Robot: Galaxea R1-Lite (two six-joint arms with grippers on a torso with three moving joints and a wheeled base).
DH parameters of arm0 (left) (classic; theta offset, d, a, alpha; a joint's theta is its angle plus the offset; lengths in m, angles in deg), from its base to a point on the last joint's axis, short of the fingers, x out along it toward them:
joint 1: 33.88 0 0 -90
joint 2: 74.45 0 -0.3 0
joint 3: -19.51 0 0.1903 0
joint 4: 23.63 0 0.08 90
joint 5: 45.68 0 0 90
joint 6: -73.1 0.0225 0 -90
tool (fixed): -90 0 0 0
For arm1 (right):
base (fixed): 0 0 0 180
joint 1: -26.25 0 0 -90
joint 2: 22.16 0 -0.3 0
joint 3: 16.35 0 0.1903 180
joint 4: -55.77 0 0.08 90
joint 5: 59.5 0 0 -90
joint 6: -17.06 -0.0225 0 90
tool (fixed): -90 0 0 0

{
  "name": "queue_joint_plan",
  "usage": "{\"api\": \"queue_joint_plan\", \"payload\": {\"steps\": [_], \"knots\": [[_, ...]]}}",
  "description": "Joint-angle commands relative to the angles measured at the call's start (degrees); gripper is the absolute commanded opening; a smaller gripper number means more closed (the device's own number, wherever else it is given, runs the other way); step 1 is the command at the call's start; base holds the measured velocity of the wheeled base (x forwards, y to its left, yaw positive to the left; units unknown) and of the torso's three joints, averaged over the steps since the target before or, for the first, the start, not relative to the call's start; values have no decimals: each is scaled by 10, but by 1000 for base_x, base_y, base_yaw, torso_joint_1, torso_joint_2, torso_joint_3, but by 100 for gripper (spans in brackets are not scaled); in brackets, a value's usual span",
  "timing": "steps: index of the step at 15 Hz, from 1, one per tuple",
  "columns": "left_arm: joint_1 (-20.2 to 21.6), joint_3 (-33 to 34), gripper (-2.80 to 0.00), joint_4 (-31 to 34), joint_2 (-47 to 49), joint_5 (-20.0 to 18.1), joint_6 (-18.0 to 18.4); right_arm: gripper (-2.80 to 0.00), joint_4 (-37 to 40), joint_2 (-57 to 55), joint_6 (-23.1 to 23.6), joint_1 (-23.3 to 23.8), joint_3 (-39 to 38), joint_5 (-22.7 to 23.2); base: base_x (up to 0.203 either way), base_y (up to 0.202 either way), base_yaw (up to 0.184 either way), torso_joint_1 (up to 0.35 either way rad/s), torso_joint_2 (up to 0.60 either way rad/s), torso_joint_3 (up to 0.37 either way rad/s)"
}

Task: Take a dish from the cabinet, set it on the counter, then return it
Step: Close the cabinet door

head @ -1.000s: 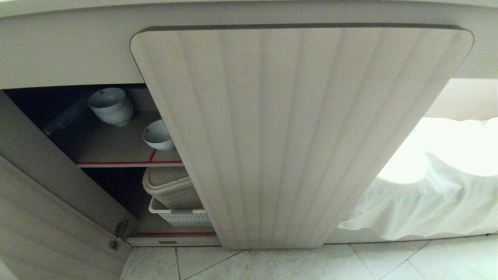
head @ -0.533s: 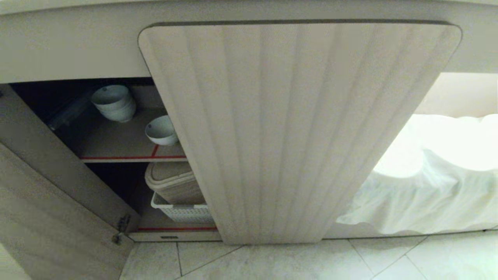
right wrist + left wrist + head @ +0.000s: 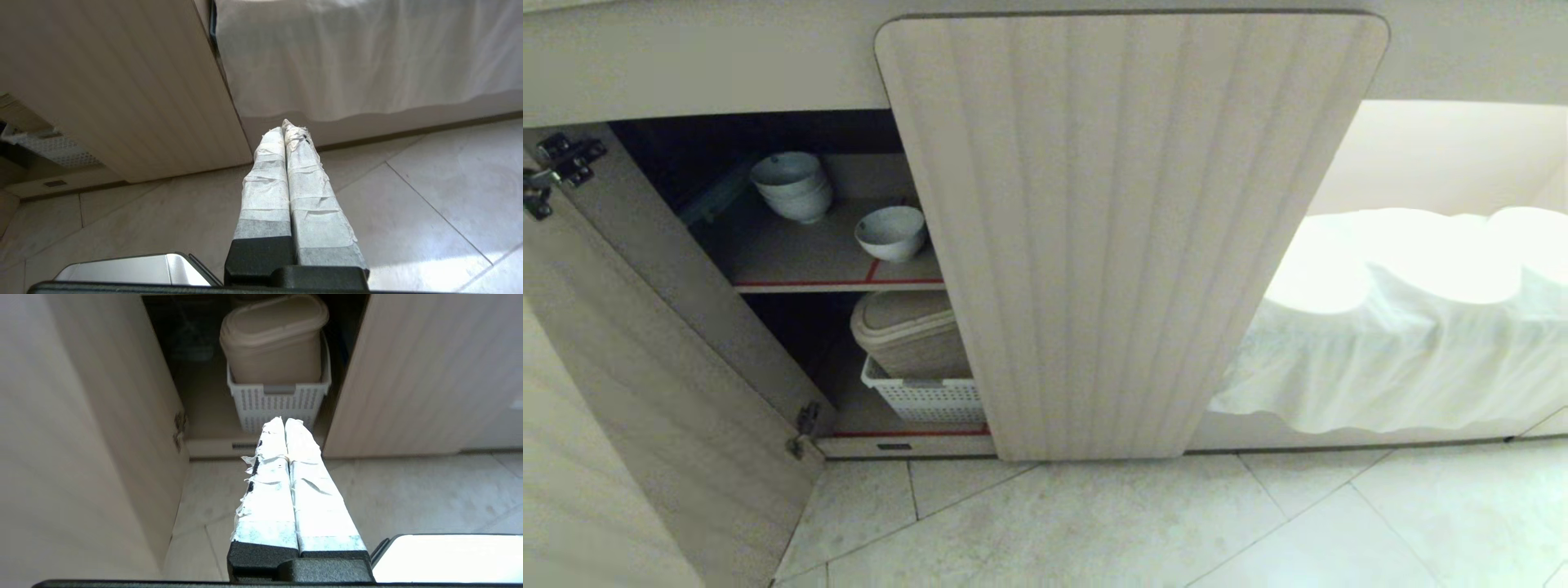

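White dish [image 3: 890, 232] sits shelved, outside both wrist views.

You have the cabinet [image 3: 1127, 237] ahead: low, beige, fluted doors, the left door swung open. On its upper red-edged shelf the bowl [image 3: 890, 233] sits upright near the front edge, small, white, deep-sided, at nine o'clock from the closed door's middle.
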Motion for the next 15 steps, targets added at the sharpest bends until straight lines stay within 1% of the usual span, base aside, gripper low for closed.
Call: {"api": "queue_joint_plan", "payload": {"steps": [1, 12, 13, 15], "knots": [[0, 0, -280, 0, 1, 0, 0, -280, 0, 0, -1, 0, 0, 0, -192, 0, -1, -1, 3, -2], [0, 0, -280, 0, 1, -1, 1, -280, 0, 0, -1, 0, 0, 0, -192, 0, -1, 2, 2, 2], [0, 0, -280, 0, 1, -1, 1, -280, 0, 0, -1, 0, 0, -1, -147, 0, 2, 0, 2, 4], [0, 0, -280, 0, 1, -2, 0, -280, 0, 0, -1, 0, 0, 0, 0, 0, 0, 0, 0, 0]]}}
